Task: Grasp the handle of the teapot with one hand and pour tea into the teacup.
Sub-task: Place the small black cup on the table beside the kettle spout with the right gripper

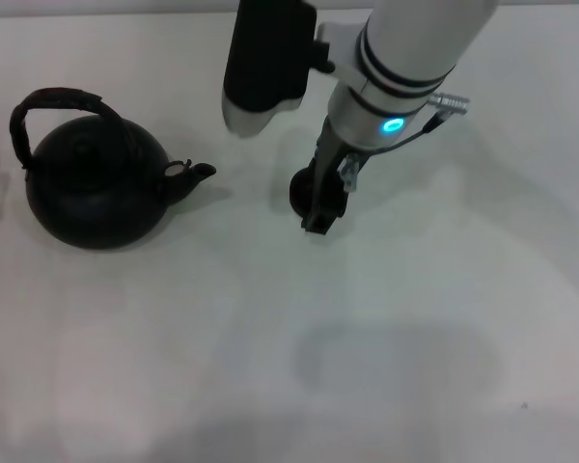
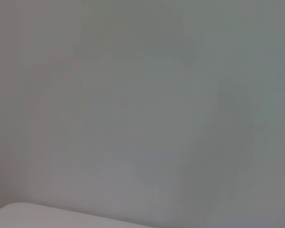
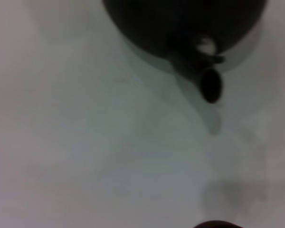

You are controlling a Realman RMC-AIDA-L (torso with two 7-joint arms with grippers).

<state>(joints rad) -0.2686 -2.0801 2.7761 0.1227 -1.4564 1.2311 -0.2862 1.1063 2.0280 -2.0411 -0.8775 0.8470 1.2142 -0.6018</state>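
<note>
While your black teapot (image 1: 96, 188) is sitting on the white table (image 1: 174, 347) at left, handle (image 1: 53, 101) arching overhead and spout toward the teacup (image 1: 301, 191), your right gripper (image 1: 320, 220) is hanging at that cup; its opening can't be judged.

Head view: even, bright overhead light; my right arm throws a soft broad shadow on the white desk (image 1: 125, 367), and the teapot (image 1: 96, 188) reads as matte black with little detail. Right wrist view is soft-focused and dimmer. Left wrist view shows grey blur with a white edge at the lower left.
</note>
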